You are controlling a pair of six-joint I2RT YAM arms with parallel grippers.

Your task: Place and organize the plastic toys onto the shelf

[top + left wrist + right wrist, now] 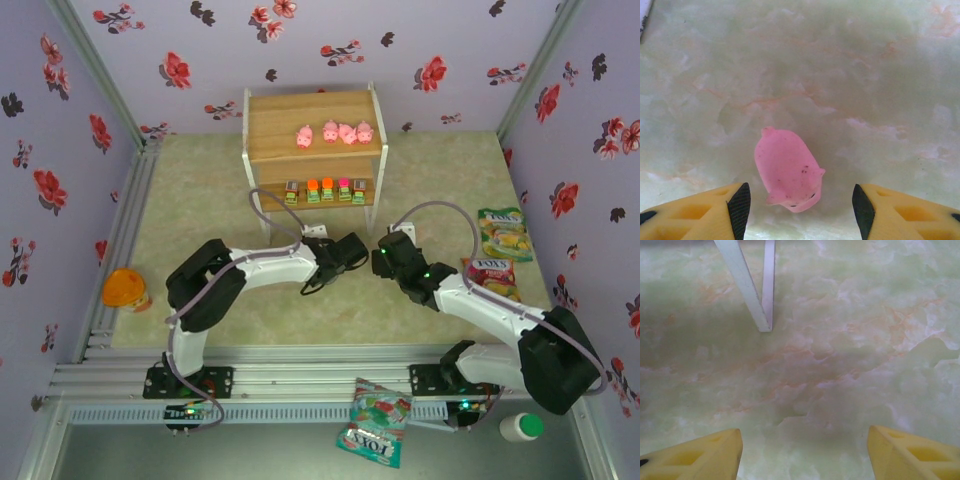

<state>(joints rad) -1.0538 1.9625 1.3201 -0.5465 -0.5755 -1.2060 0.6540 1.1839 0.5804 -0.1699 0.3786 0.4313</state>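
My left pincer (801, 207) is spread open around a pink pig (788, 170) at the bottom middle, with gaps on both sides. The pig looks like it's lying loose on the mat (850, 75), but it's hard to be sure. My right pincer (802, 450) is wide and empty, with a shelf leg (747, 285) at upper left. From overhead, four pigs (330, 131) sit on the shelf (285, 112) top, and blocks (327, 189) on the lower board.

You are looking at 2 arms wearing white links and black joints; the left arm (262, 265) and the right arm (485, 308) are each trailing a grey cable (262, 215). The left fingers (690, 215) are showing yellow bodies with black pads (740, 205); the right fingers (695, 455) are showing yellow too.
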